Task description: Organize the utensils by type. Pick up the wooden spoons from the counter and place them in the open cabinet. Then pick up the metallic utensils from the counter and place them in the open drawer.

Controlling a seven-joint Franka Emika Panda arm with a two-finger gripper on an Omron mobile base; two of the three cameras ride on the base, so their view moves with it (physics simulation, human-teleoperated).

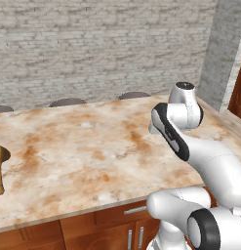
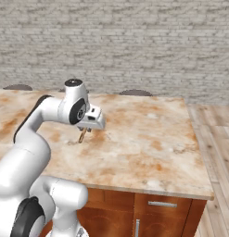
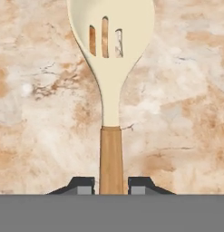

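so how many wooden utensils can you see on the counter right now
2. A slotted spoon with a wooden handle lies between the jaws at mid-counter. A brown wooden utensil lies by the counter's left edge. Others may sit outside these views.

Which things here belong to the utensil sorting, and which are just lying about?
Belongs to the job:
- slotted spoon with wooden handle, between the gripper fingers
- wooden utensil at the counter's left edge

Just there:
- marble counter
- stools behind it
- brick wall
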